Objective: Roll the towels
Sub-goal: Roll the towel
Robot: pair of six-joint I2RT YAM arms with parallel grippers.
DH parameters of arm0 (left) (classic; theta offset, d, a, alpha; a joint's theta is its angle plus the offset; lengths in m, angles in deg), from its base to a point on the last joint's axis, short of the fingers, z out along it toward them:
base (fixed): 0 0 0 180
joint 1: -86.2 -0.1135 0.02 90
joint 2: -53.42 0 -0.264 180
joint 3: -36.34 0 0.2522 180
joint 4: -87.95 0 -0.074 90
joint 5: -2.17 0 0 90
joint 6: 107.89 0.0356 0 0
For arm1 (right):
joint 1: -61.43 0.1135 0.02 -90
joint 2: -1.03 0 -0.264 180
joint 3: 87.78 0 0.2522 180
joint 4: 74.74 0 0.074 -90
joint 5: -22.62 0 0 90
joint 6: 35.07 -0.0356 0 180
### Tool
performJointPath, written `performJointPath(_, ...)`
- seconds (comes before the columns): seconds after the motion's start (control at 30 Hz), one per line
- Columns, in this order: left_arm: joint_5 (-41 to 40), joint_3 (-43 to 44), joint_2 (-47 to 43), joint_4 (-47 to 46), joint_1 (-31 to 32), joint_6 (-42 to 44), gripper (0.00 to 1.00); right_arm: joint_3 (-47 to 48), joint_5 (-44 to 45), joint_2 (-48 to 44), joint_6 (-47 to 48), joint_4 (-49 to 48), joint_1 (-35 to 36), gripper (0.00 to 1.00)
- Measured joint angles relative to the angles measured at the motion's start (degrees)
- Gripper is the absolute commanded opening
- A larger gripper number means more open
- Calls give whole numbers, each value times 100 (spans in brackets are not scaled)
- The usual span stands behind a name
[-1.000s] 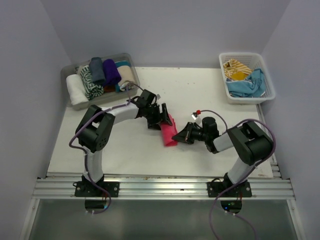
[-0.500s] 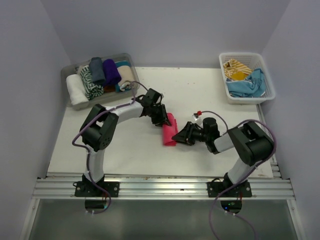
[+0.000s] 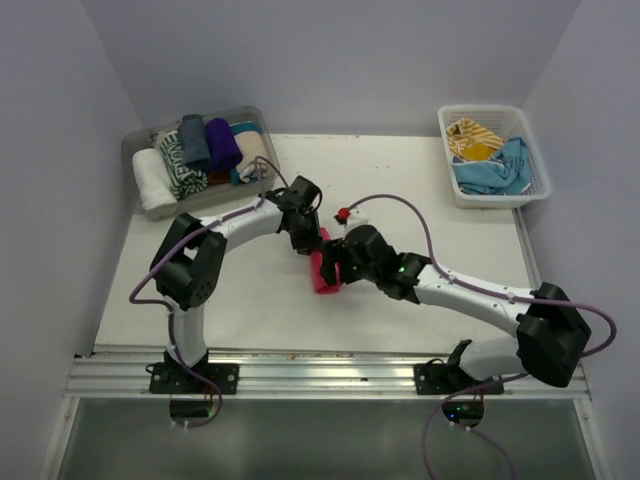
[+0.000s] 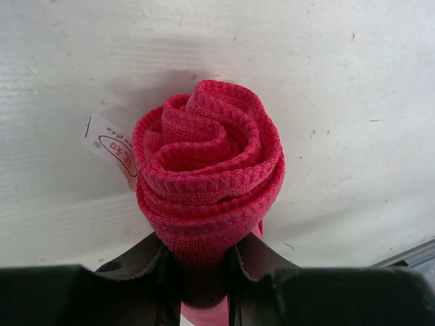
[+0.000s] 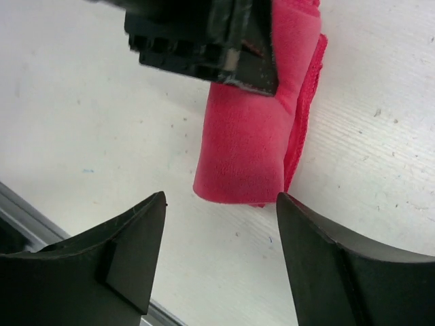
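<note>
A hot pink towel, rolled into a tight cylinder, lies on the white table near the middle. In the left wrist view I look down its spiral end, and a white label sticks out at the left. My left gripper is shut on the roll's far end. My right gripper hangs open just off the roll's near end, with its fingers wide to either side and touching nothing. More towels, mustard striped and light blue, lie in the basket.
A clear tray at the back left holds several rolled towels. A white lattice basket stands at the back right. The right arm stretches across the table's front. The metal rail runs along the near edge.
The left gripper has shut on the pink roll's far end. The right gripper rose and opened, and its arm reached left over the roll's near end.
</note>
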Motion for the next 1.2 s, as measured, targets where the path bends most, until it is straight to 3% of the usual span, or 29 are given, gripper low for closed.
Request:
performJointPath(0.13,-116,-61,-70,96,0,-13,15,549,1097,664,393,487,848,76)
performJointPath(0.3,-133,-98,-109,118,0,-59,17,787,1790,1550,640,726,1279,76)
performJointPath(0.4,-131,-129,-118,101,0,-63,20,831,2020,1888,675,798,1287,64)
performJointPath(0.43,-131,-142,-120,96,0,-76,22,844,2079,1969,673,815,1287,49)
performJointPath(0.53,-129,-170,-138,63,0,-101,31,850,2181,2070,632,809,1283,29)
performJointPath(0.57,-129,-177,-142,57,0,-98,38,850,2197,2070,614,804,1285,18)
performJointPath(0.67,-133,-192,-151,55,-7,-96,42,822,2170,2068,577,737,1252,10)
performJointPath(0.73,-133,-195,-153,57,-20,-98,42,750,2094,2048,553,656,1182,17)
performJointPath(0.77,-133,-195,-153,57,-22,-96,41,726,2041,2037,549,629,1147,26)
performJointPath(0.8,-136,-195,-153,57,-22,-96,41,704,2006,2022,540,608,1108,48)
performJointPath(0.9,-133,-195,-153,61,-22,-74,40,697,1899,1969,577,610,1049,70)
performJointPath(1.13,-118,-214,-153,48,-22,-52,40,446,1829,1185,656,619,1029,92)
performJointPath(1.2,-111,-221,-153,37,-24,-52,40,457,1829,940,695,610,1029,94)
